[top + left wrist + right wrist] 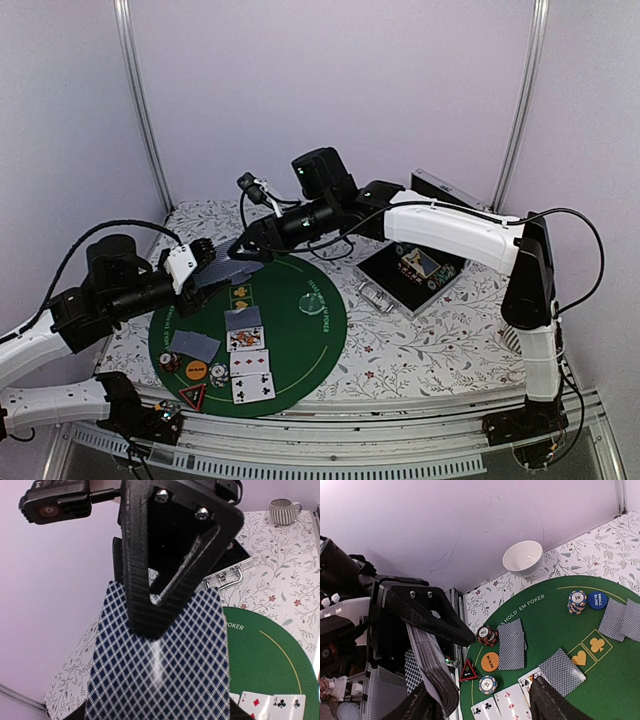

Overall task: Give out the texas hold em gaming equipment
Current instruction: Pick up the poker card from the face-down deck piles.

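Near edge of green mat [315, 345]: triangle token [192, 397], orange disc [188, 372], chip stacks [218, 374] and face-up cards [250, 375] are lying out. Over mat's L side, L gripper [205, 262] is clenching card deck [160, 680]. R gripper [245, 248] is hovering there, jaws apart, one finger [137, 570] touching top card. Case [415, 272] is sitting open beyond.

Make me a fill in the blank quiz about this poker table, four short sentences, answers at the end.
1. The deck is held by the ___ end effector.
2. The round mat is ___ in colour.
3. The metal case right of the mat is ___, not shut.
4. The triangle token is red and ___.
Missing words: left, green, open, black.
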{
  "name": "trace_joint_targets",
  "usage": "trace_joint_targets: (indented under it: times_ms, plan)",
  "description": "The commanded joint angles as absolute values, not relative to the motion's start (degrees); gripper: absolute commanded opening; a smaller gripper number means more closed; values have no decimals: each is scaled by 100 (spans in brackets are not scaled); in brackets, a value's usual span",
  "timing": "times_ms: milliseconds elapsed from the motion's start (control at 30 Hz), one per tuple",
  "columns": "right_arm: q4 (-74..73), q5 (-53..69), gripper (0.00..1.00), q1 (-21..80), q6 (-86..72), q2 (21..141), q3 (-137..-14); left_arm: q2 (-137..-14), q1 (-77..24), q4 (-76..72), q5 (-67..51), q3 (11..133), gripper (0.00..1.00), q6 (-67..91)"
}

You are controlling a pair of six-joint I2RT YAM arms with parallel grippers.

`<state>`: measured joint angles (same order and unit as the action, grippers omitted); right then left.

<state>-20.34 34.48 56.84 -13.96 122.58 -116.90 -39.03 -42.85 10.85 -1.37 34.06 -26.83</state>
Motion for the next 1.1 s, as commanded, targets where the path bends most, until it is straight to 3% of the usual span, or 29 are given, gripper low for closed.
trace_joint_targets:
  times_ms: [0, 100, 233, 533, 667, 1067]
  plan:
    - [-2156, 3784, 57, 5662, -1351, 12074, -11817, -3894, -4331, 917, -183, 3401, 54, -2710]
    - [-2153, 3815, 39, 5669, -1383, 12023, -11826, -3889, -4332, 916, -168, 3393, 55, -2707]
    - [-2172, 3734, 27, 5666, -1372, 11867, -11788, -3890, -4341, 918, -179, 3393, 54, -2707]
    - [-2291, 3542, 24, 5668, -1369, 11745, -11751, -3874, -4341, 914, -171, 3393, 55, -2699]
    - [-2328, 3564, 3, 5668, -1386, 11733, -11760, -3876, -4339, 915, -175, 3393, 54, -2690]
    - [-2393, 3608, 1, 5508, -1387, 11360, -11681, -3850, -4339, 922, -171, 3393, 55, -2693]
